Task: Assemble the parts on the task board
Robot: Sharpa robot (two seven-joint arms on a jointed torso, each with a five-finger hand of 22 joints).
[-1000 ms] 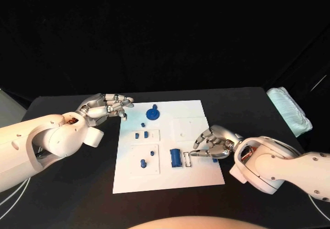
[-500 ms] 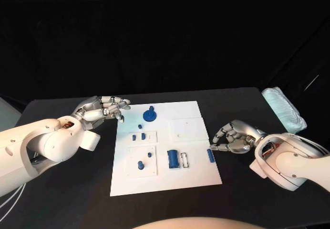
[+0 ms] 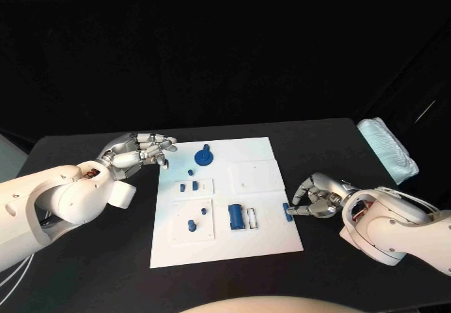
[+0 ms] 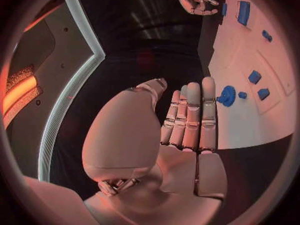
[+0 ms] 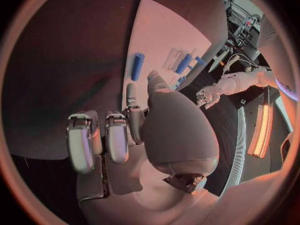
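Task board, white flat plate point(image 3: 263, 241), lying in the middle of the black table point(image 3: 94, 261), blue parts spread over it. Right hand point(image 3: 318, 199) low over the table just off the board's right edge, fingers curled inward, nothing seen between them, thumb stretched toward the board. Just beside those fingertips, short blue cylinder point(image 3: 287, 212) lying flat on the board's right margin; touching or a hair apart, cannot tell. Further in from that edge, larger blue block point(image 3: 235, 217) on the near half of the board, with a pale rectangular frame piece point(image 3: 252, 218) right beside it on the side toward the cylinder. Toward the board's left side, two small blue pegs point(image 3: 191, 225) in a square recess, and farther up two small blue blocks point(image 3: 195, 186) side by side in another recess. Left hand point(image 3: 141, 151) above the table just outside the board's far left corner, holding nothing, fingers stretched out and laid side by side, thumb standing off from them. Nearest to it on the board, round blue knob-shaped piece point(image 3: 205, 156) close to the far edge. Well off the board's right side, at the table's far right rim, pale green folded pad point(image 3: 387, 150).
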